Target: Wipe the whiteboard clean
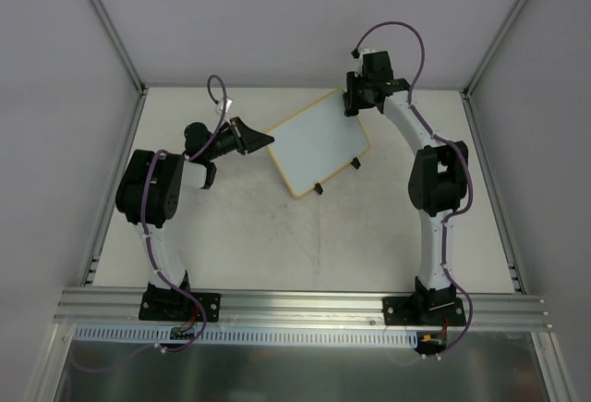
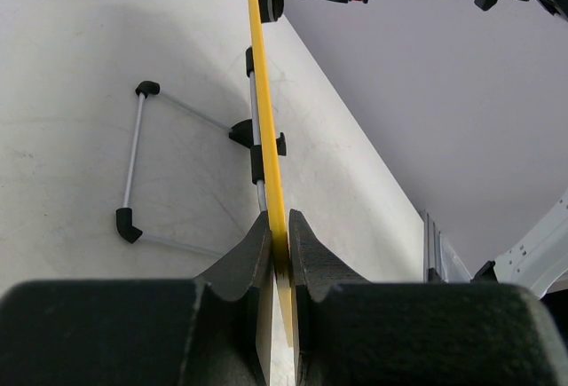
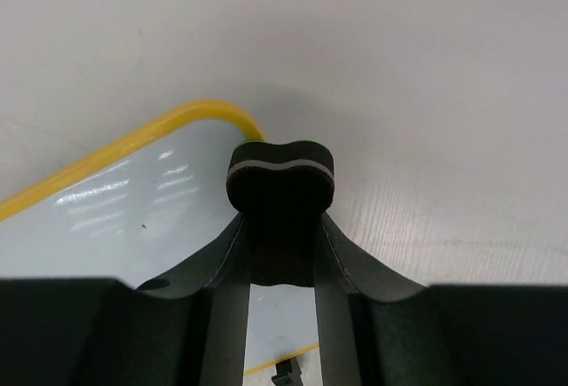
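Since the overhead view shows both arms reaching toward the middle of the counter (image 1: 277, 236), I report from there first. The whiteboard (image 1: 319, 141) sits between my two arms, turned at an angle, one corner toward each wrist. Its writing face reads plain white from above. Two black clip feet (image 1: 318, 188) stand along its nearer right edge; I cannot tell whether they touch the counter.

Left fingers (image 1: 261, 137): closed as far as the frame allows on the board's left corner. My left wrist camera confirms the grip — the thin yellow frame (image 2: 266, 120) runs edge-on straight into the gap, pinched from both sides, with no daylight beside it.

Right fingers (image 1: 351, 104): closed as far as their load allows, at the board's far corner. They hold a small black eraser (image 3: 282, 177) with a pale stripe through its layers, which juts out beyond the tips. In my right wrist view the eraser lies just beside the rounded yellow corner, over the frame's edge; contact with the white face cannot be confirmed. A tiny reddish speck shows on the white face near that corner.
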Controlling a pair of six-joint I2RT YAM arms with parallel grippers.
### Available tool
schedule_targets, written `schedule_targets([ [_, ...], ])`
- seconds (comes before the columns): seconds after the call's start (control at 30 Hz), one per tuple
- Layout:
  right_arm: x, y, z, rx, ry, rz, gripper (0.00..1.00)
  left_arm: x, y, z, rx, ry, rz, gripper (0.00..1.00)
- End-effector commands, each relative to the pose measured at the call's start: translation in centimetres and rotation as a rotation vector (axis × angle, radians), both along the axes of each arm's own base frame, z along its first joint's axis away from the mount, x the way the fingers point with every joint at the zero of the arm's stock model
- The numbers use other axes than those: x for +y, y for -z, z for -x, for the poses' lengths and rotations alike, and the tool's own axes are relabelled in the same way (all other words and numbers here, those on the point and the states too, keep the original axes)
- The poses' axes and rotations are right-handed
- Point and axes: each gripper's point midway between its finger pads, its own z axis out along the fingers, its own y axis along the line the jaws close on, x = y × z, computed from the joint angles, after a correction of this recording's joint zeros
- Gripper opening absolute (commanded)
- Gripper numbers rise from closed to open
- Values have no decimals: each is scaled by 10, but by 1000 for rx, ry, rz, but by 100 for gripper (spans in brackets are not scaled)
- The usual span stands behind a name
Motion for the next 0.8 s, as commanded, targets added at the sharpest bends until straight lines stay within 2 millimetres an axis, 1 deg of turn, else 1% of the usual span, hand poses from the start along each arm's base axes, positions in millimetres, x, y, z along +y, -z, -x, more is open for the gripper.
schedule_targets([
  [0.0,23,-16,-12,-77,-48,5,0,-17,-24,28,-194,166,-44,0],
  [0.1,25,-19,-15,-89,-50,14,0,-16,-26,28,-196,165,-50,0],
  [0.13,25,-17,-15,-85,-49,19,0,-16,-27,29,-199,165,-51,0],
  [0.2,22,-19,-17,-87,-34,36,0,-16,-26,29,-199,163,-52,0],
  [0.27,20,-12,-13,-60,-41,54,0,-16,-26,28,-198,160,-53,0],
  [0.3,14,-9,-13,-57,-14,85,0,-16,-26,28,-200,160,-53,0],
  [0.37,10,1,-7,-27,-13,106,0,-15,-27,27,-200,155,-53,0],
  [0.43,6,4,-3,-18,-4,116,0,-16,-25,28,-195,159,-54,0],
  [0.47,3,16,4,14,-3,128,0,-16,-26,28,-198,155,-54,0],
  [0.53,-1,19,11,27,10,134,0,-16,-26,27,-196,152,-54,0],
  [0.57,-4,31,18,57,12,145,0,-16,-26,27,-195,154,-53,0],
  [0.6,-7,34,21,66,22,153,0,-16,-26,27,-196,151,-53,0],
  [0.63,-9,34,24,68,28,158,0,-16,-27,27,-196,152,-52,0],
  [0.67,-13,44,32,94,30,170,0,-16,-27,27,-198,151,-51,0],
  [0.7,-17,47,35,103,37,175,0,-16,-26,27,-194,150,-49,0],
  [0.73,-20,41,36,86,47,164,0,-16,-27,27,-196,151,-48,0],
  [0.77,-22,44,40,94,50,159,0,-16,-26,27,-194,150,-47,0],
])
